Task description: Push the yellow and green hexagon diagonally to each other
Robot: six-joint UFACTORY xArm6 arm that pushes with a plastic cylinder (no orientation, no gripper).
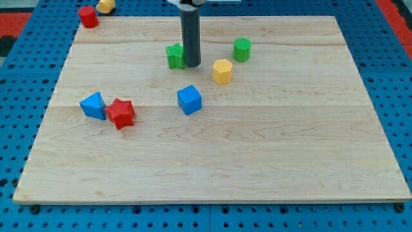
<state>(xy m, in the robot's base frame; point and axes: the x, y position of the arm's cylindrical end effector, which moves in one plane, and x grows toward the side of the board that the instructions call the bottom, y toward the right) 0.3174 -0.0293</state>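
Standing upright at the far middle of the wooden desk (212, 161), the dark rod comes down from the view's top, and my tip (191, 66) rests just right of the green star block (174, 56), touching it or nearly so. There is no pincer on this arm, only the rod, so nothing is grasped or released.

The yellow hexagon block (222, 71) lies right of my tip and a little nearer, apart from it. The green cylinder sits farther and to the right of the yellow one, close by but not touching, so the two stand on a slant to each other.

The blue cube (189, 100) lies nearer than my tip, close to the middle of the desk. At the left, a blue block (94, 106) touches a red star block (120, 113). At the far left corner stand a red block (88, 16) and, just off the desk's far edge, a second yellow block (106, 6).
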